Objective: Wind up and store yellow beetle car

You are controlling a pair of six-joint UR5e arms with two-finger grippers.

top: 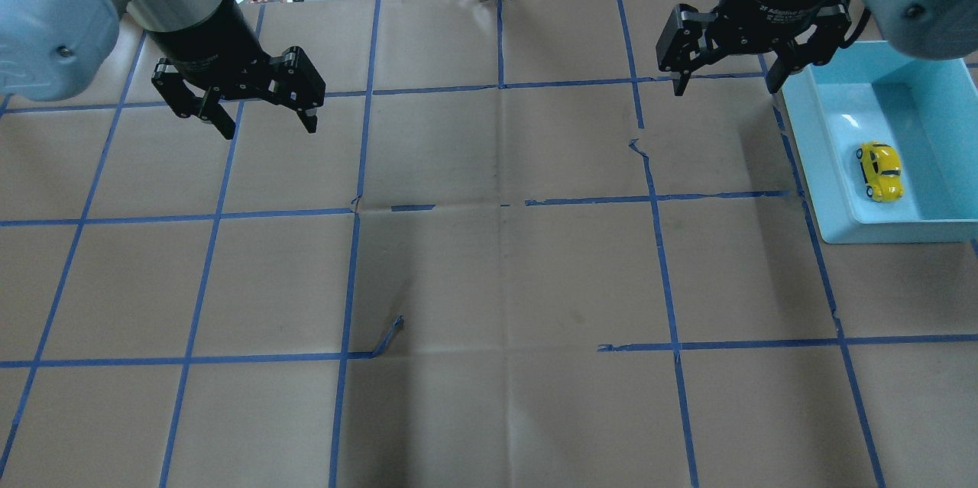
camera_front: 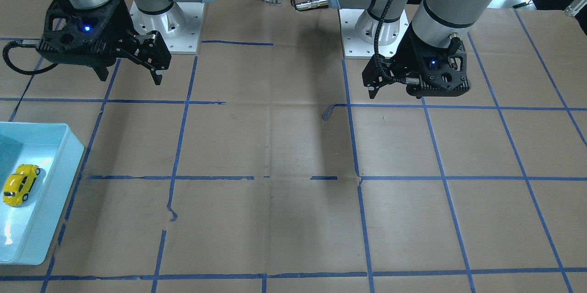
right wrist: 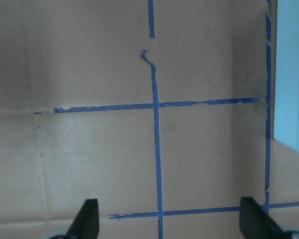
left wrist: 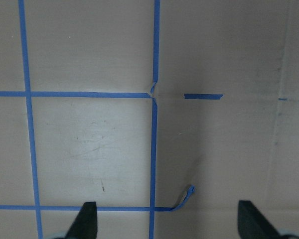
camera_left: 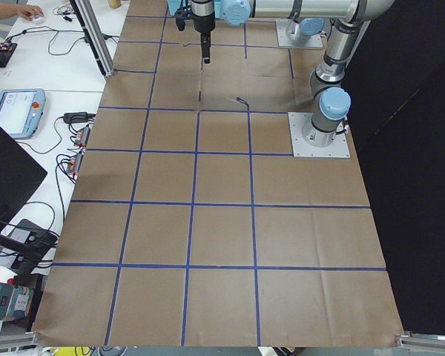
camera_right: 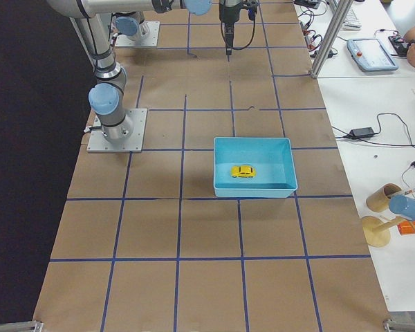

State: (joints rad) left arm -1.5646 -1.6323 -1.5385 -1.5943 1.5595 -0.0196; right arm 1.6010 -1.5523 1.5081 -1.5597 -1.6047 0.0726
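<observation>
The yellow beetle car lies on its wheels inside a light blue bin at the table's right end. It also shows in the front-facing view and the exterior right view. My right gripper hangs open and empty above the table, just left of the bin's far corner; its wrist view shows only paper and the bin's edge. My left gripper hangs open and empty over the table a little left of its middle, well away from the car; its wrist view shows only taped paper.
Brown paper with a blue tape grid covers the table. A loose curl of tape sticks up near the middle. The two arm bases stand at the robot's edge. A desk with cables and devices runs along the table's opposite long side.
</observation>
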